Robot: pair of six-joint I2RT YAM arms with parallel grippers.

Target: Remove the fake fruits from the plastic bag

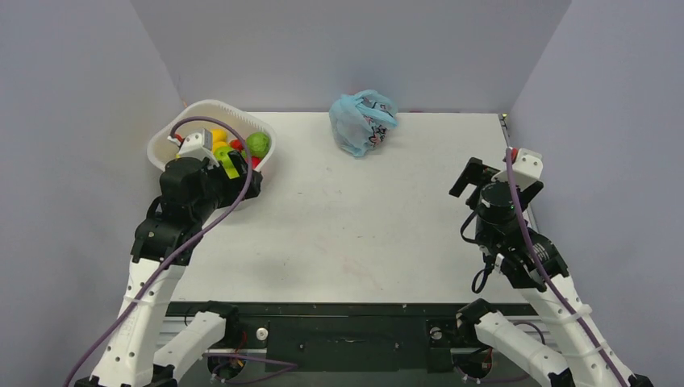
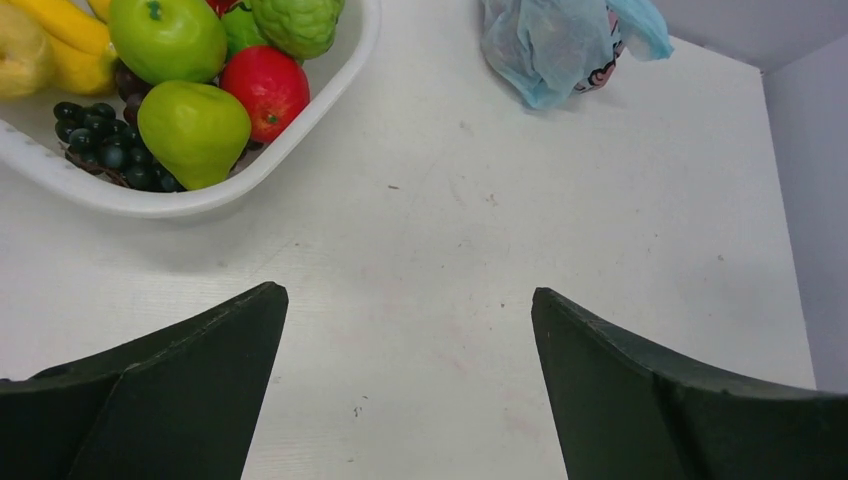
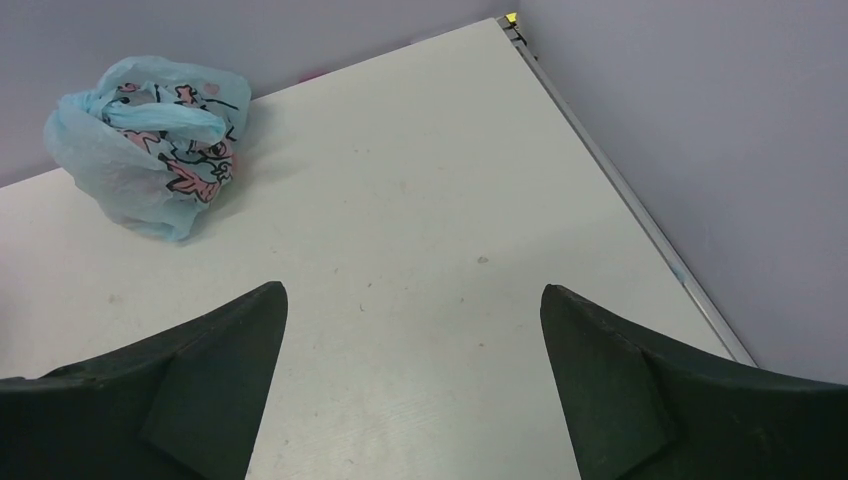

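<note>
The light-blue plastic bag [image 1: 363,122] sits bunched and closed at the back middle of the table, its dark and pink print facing front. It also shows in the left wrist view, plastic bag [image 2: 555,45], and the right wrist view, plastic bag [image 3: 150,145]. The fake fruits are in plain view in the white basket. My left gripper [image 2: 410,295] hovers open over bare table just right of the basket, well short of the bag. My right gripper [image 3: 413,290] is open over the right side of the table, with the bag far to its upper left. Nothing is between either pair of fingers.
A white basket [image 1: 206,105] stands at the back left, its rim [image 2: 300,130] close to my left gripper. It holds green apples, a red fruit, bananas and dark grapes [image 2: 100,145]. Grey walls enclose the table; its right edge [image 3: 640,215] runs beside my right gripper.
</note>
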